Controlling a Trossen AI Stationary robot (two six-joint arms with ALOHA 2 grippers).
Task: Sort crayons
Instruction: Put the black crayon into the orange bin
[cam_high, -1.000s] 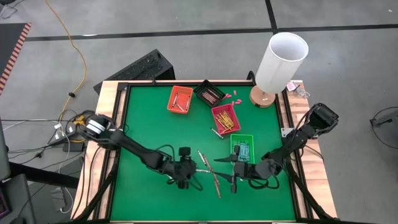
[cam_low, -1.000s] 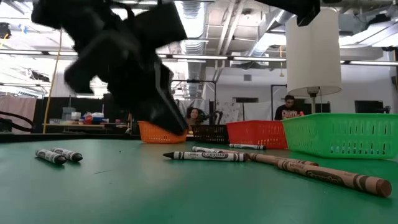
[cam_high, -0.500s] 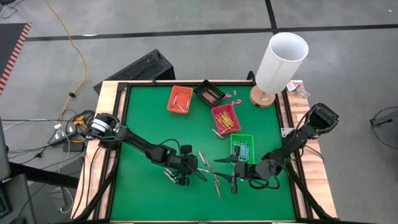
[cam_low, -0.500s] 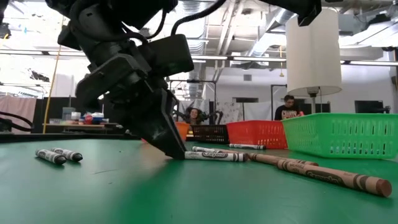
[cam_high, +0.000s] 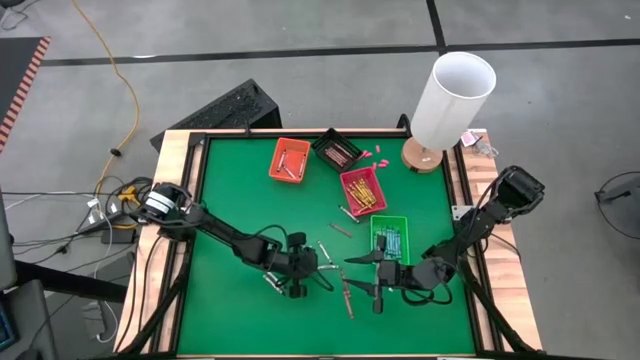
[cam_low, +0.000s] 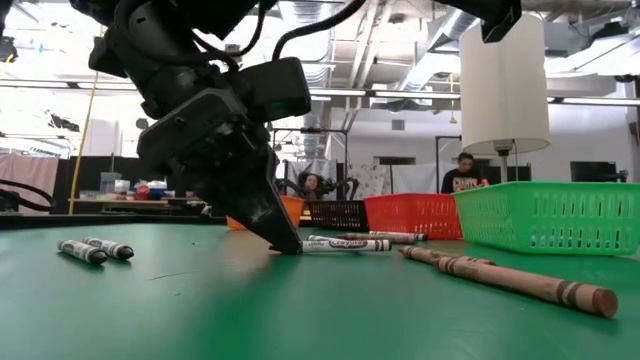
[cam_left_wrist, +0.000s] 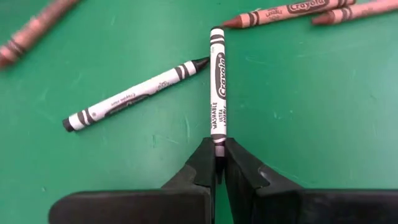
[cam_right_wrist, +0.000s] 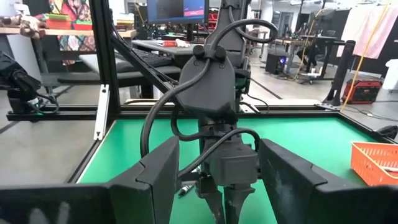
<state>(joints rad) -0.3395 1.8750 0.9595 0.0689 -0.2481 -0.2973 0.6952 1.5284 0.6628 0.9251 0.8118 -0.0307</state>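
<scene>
Down on the green table (cam_high: 230, 200), left gripper (cam_left_wrist: 219, 163) has its fingers pinched together on one end of a white crayon (cam_left_wrist: 217, 84), which lies flat on the felt. A second white crayon (cam_left_wrist: 132, 96) lies just beside it, its tip touching it; brown crayons (cam_left_wrist: 287, 12) lie farther off. Right gripper (cam_high: 368, 291) hovers near the green tray (cam_high: 388, 221), fingers spread wide, holding nothing. More crayons fill the orange tray (cam_high: 289, 161), dark tray (cam_high: 336, 150) and red tray (cam_high: 362, 192) at the far side.
</scene>
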